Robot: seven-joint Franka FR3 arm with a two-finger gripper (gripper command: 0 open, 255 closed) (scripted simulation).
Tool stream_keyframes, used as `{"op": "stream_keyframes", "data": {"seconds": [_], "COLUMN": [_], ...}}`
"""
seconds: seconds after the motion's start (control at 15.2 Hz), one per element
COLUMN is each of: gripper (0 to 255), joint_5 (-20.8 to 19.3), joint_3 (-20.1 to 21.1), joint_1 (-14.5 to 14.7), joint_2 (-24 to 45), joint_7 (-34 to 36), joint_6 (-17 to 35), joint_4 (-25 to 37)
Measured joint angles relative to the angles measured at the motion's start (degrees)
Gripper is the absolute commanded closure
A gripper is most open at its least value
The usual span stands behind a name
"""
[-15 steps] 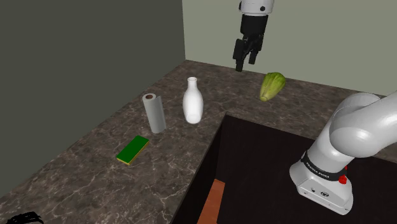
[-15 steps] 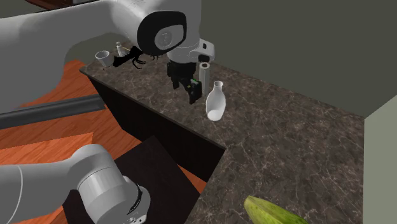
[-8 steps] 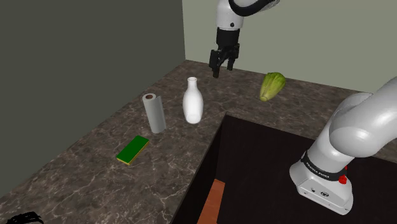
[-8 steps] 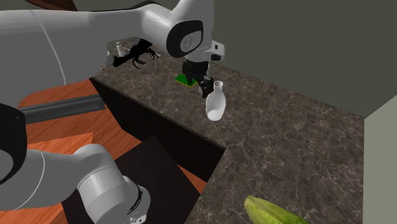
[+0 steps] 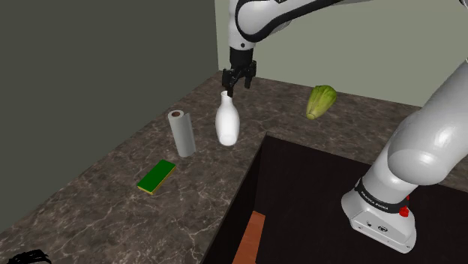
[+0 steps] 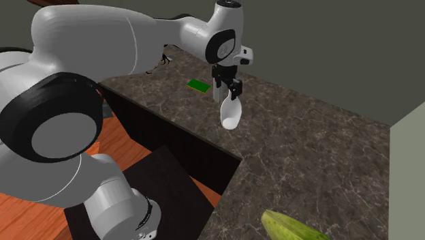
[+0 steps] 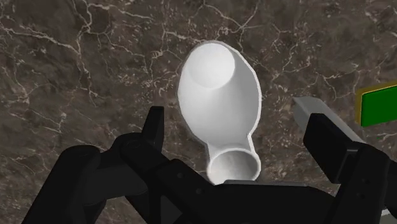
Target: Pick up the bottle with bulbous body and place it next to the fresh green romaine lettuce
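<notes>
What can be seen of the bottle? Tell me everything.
The bottle is plain white, with a bulbous body, a narrow neck and an open flared mouth. It stands upright on the dark marbled counter, beside the paper roll. The open gripper hangs just over its mouth, fingers either side, not touching it.

Dark marbled countertop, L-shaped. Dark grey wall meets paler green wall. Orange wood floor below.

Lettuce cut off by the second exterior view's bottom edge, bottle neck hidden behind the tool, green sponge clipped in the wrist view
</notes>
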Motion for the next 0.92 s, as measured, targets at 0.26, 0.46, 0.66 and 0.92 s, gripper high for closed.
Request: {"op": "stream_keyframes", "data": {"seconds": [0.26,0.46,0.66,0.92], "gripper": [0,0,0,0], "joint_5": [-2.0,-2.4,-2.8,-2.9], "joint_3": [0.6,0.6,0.6,0.6], "joint_1": [0.2,0.3,0.3,0.3], "joint_2": [6.5,7.8,9.2,9.4], "joint_7": [2.2,2.5,2.7,2.8], "joint_6": [2.7,4.7,7.1,8.0], "joint_4": [4.5,3.9,2.9,2.2]}}
